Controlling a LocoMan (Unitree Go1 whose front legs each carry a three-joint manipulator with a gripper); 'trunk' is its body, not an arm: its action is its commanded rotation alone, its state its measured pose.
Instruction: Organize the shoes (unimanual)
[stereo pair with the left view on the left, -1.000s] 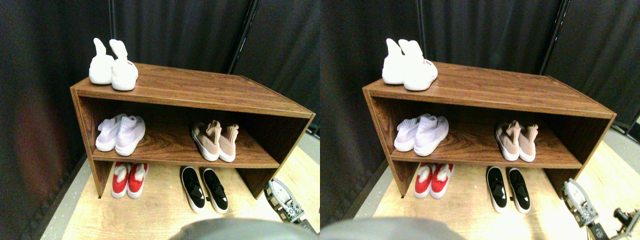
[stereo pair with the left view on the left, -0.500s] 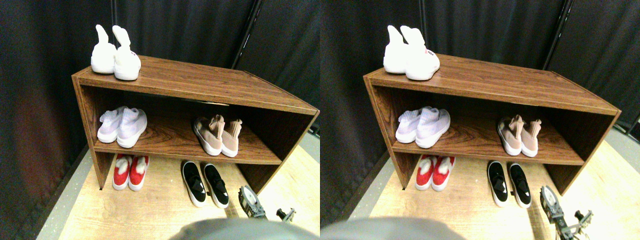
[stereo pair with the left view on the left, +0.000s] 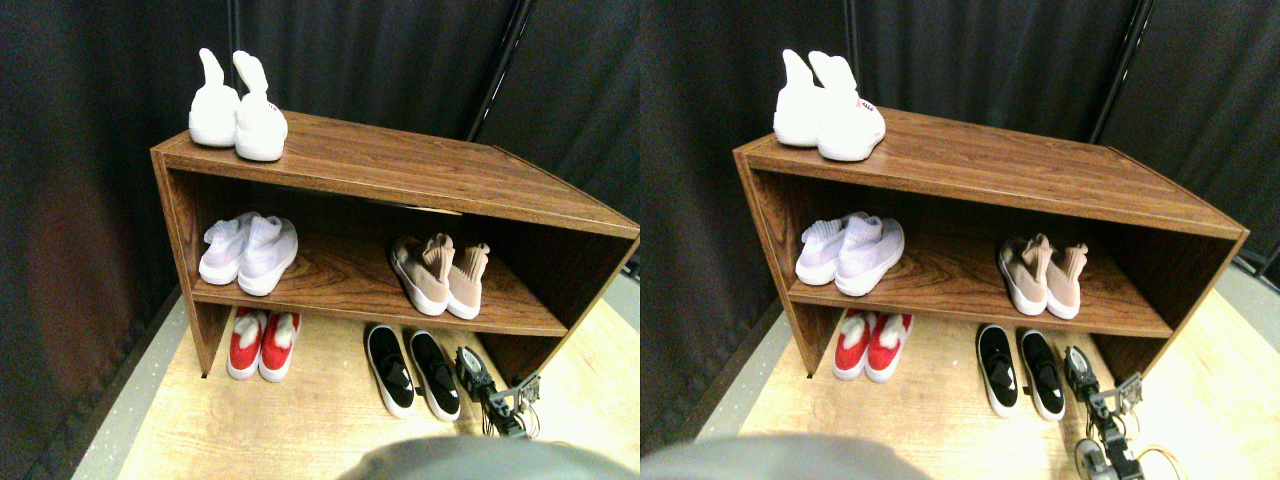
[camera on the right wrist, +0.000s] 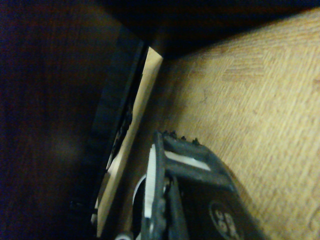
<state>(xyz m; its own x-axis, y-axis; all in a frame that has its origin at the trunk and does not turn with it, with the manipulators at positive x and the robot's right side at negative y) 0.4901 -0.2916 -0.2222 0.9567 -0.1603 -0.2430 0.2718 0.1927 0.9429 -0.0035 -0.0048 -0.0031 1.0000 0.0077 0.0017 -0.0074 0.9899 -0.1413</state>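
Five pairs of shoes show in the stereo pair view. A white pair (stereo pair with the left view on the left: 238, 115) stands on top of the wooden shelf (stereo pair with the left view on the left: 400, 170). On the middle board sit a pale-lavender pair (stereo pair with the left view on the left: 248, 252) at the left and a dusty-pink pair (stereo pair with the left view on the left: 440, 275) at the right. Below, on the floor, a red pair (stereo pair with the left view on the left: 262, 343) lies at the left and a black slip-on pair (stereo pair with the left view on the left: 412, 370) at the right. My right gripper (stereo pair with the left view on the left: 472, 368) is low over the floor, just right of the right black shoe and close to the shelf's right side panel. It holds nothing that I can see.
In the wrist view the gripper (camera on the right wrist: 170, 145) points along the pale wooden floor (camera on the right wrist: 260, 90) into the dark space under the shelf, with the side panel's light edge (camera on the right wrist: 135, 135) close beside it. Dark curtains (stereo pair with the left view on the left: 90, 200) hang behind and to the left.
My right gripper has swung in from the lower right to beside the black pair, near the shelf's right panel. The camera has shifted slightly. No shoe has moved.
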